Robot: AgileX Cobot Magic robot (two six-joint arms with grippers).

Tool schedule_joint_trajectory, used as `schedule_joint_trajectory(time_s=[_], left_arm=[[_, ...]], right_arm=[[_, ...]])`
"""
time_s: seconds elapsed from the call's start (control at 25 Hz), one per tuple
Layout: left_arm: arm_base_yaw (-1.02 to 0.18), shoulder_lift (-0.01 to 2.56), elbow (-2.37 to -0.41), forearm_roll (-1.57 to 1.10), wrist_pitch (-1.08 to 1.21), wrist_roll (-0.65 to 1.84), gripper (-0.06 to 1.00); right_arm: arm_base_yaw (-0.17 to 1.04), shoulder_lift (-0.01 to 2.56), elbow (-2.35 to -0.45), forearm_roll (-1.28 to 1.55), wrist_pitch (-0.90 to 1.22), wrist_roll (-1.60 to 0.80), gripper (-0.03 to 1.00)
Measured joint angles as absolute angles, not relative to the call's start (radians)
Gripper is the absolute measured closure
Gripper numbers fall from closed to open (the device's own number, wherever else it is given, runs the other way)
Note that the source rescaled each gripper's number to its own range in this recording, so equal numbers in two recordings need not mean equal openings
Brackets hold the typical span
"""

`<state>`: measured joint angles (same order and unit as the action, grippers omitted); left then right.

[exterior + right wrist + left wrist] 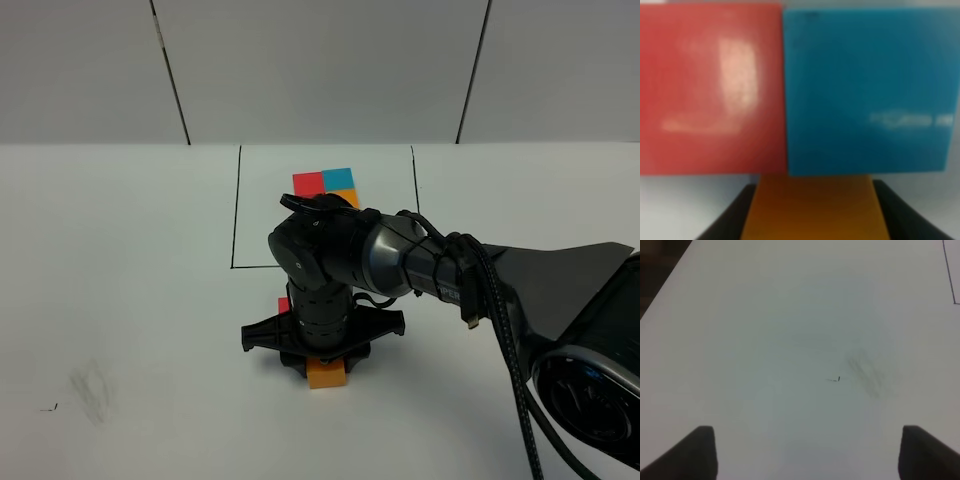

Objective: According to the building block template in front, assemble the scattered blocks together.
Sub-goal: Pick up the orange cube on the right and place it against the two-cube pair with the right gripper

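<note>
The building block template [326, 184], a red, blue and orange cluster, lies at the far side of a black-line rectangle [235, 215]. My right gripper [325, 362] reaches across the middle, points down and is shut on the orange block [326, 375]. In the right wrist view the orange block [810, 210] sits between the dark fingers [732, 220], close against the red block [712, 90] and the blue block [865, 90], which stand side by side. From above only a sliver of the red block [283, 304] shows; the blue one is hidden under the arm. My left gripper [807, 455] is open over bare table.
A grey smudge [92, 388] and a small pen mark [836, 379] lie on the white table at the left. The right arm's cable [500, 310] trails off to the lower right. A panelled wall [320, 70] closes the back.
</note>
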<state>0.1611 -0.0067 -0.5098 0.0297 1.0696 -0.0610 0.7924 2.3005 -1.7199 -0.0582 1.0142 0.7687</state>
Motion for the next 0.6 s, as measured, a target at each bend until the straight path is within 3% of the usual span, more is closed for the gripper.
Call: schedule_joint_trajectory(time_s=[0.6], left_arm=[[0.161, -0.007, -0.510, 0.032, 1.070, -0.061, -0.06]], right_arm=[[0.792, 2.301, -1.720, -0.107, 0.999, 0.792, 0.76]])
